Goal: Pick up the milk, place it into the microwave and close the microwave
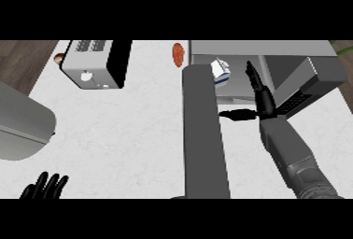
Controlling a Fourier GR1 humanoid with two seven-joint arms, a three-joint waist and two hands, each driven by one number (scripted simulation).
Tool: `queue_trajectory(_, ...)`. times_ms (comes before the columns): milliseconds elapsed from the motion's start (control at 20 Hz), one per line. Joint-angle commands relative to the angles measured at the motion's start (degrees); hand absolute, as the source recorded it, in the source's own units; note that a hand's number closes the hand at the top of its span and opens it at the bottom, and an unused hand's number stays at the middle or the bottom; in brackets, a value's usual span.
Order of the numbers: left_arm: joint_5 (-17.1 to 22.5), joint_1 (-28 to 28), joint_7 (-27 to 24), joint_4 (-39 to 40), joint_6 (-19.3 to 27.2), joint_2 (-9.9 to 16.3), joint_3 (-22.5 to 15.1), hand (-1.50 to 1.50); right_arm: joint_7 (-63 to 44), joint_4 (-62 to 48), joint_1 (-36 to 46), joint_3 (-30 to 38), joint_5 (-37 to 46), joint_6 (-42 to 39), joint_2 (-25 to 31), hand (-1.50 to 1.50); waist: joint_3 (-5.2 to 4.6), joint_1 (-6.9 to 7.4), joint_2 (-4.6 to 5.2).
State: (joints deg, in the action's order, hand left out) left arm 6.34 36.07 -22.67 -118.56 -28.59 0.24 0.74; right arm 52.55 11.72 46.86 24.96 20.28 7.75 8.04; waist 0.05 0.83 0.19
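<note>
White and blue, the milk carton (221, 72) stands inside the grey microwave (276, 49) at the far right of the pale worktop (124, 135), near the left side of the cavity. The right robot hand (257, 91) reaches into the opening just right of the carton, its fingers held straight and pointing away, its thumb stuck out to the left; it holds nothing, and a narrow gap shows between the fingers and the carton. So the placing step looks done or nearly done, and the step in hand appears to be the release and pull-back.

The microwave door (205, 135) stands open, swung towards the near edge as a long grey slab left of the right forearm. The next move calls for drawing the hand clear of the cavity, then getting behind the door and swinging it shut without catching the carton.

The left robot hand (45, 186) rests open, fingers up, at the near left edge.

The door's near end is cut off, so no handle or hinge can be made out. The carton's base is hidden by the door's far end. A toaster (93, 65) sits far left, a reddish item (179, 53) beside the microwave; what that is cannot be told.
</note>
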Motion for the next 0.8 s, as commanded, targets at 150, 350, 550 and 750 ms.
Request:
queue_trajectory(150,-4.94,-2.65,4.53,-2.24,4.19,-0.23,-8.96,-1.5,2.05,6.54,-8.03,-2.63,-1.44,-5.76,-3.21,-1.5,-0.1,-1.75,-0.73)
queue_trajectory(350,-3.45,-8.97,10.05,0.21,6.14,-0.23,-9.59,-1.5,2.06,12.04,-15.66,-4.99,-1.69,-8.72,-4.95,-1.5,-0.15,-2.96,-0.89)
queue_trajectory(550,-8.62,-10.14,13.52,0.64,6.53,-0.23,-15.24,1.5,2.18,19.01,-22.24,-6.01,-3.59,-13.08,-5.12,-1.5,-0.14,-2.99,-0.89)
queue_trajectory(750,-10.71,-12.12,13.72,2.73,6.11,-0.08,-15.9,1.5,1.83,30.65,-31.01,-8.23,-4.75,-16.43,-5.14,-1.5,-0.25,-3.94,-1.23)
